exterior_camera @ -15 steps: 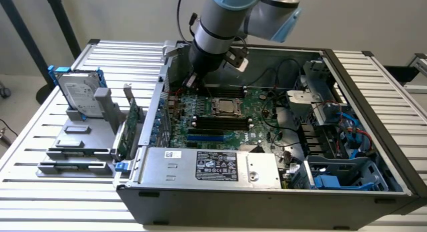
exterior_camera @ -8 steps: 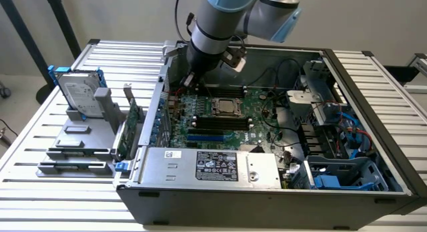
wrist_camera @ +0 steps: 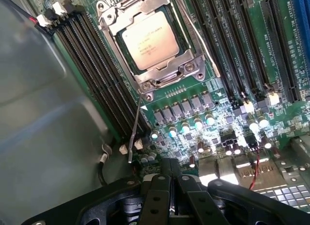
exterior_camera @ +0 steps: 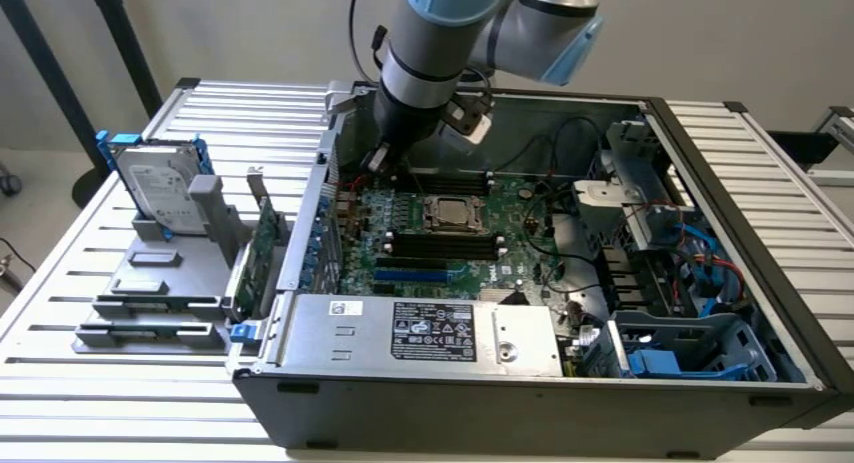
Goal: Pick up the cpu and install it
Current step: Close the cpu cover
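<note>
The gripper (wrist_camera: 170, 163) has its fingers pressed together with nothing between them, low over the board (wrist_camera: 220, 111). Just past the tips lies the thin socket lever (wrist_camera: 135, 130), with a row of capacitors (wrist_camera: 184, 127) close beside it. Farther on, the cpu (wrist_camera: 150, 40) sits in its socket, silver top up, with the metal frame (wrist_camera: 167, 75) down around its edges. In the exterior view the gripper stands at about ten o'clock from the cpu, and the case wall (exterior_camera: 324, 173) is near the gripper's nine o'clock.

I cannot tell whether the lever is latched. If it is not, the cpu is unclamped and could make poor contact. The lever is slim, so closed fingers pushing it could slip off and strike the capacitors. A sideways swing could also knock the case wall.
</note>
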{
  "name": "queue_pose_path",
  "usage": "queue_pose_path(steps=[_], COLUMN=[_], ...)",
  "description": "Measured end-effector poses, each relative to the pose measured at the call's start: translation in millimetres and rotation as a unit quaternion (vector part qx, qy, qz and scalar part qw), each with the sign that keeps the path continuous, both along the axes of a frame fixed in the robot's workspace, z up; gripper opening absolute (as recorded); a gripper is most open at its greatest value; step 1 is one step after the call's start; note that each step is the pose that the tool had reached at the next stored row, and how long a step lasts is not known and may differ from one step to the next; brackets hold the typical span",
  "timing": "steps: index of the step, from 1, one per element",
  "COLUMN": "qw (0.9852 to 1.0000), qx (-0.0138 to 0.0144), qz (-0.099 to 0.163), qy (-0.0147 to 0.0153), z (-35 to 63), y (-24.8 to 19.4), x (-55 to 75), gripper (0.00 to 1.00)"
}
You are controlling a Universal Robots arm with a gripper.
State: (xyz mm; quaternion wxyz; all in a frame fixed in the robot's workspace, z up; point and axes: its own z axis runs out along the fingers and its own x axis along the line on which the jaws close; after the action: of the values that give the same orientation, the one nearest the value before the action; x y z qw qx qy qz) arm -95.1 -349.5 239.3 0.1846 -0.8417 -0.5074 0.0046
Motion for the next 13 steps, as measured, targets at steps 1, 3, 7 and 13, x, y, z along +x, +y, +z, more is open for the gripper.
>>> queue_pose_path(steps=[1, 3, 7, 13], qw=[1.0000, 0.9999, 0.9997, 0.9992], qx=[0.0009, 0.0030, 0.0089, 0.0176], qz=[-0.004, -0.010, -0.022, -0.036], qy=[-0.0014, -0.0043, -0.0083, -0.0108], z=[0.0, 0.0, -0.1, -0.2], y=[0.0, 0.1, 0.5, 1.3], x=[0.0, 0.0, 0.0, -0.4], gripper=[0.11, 0.11, 0.11, 0.11])
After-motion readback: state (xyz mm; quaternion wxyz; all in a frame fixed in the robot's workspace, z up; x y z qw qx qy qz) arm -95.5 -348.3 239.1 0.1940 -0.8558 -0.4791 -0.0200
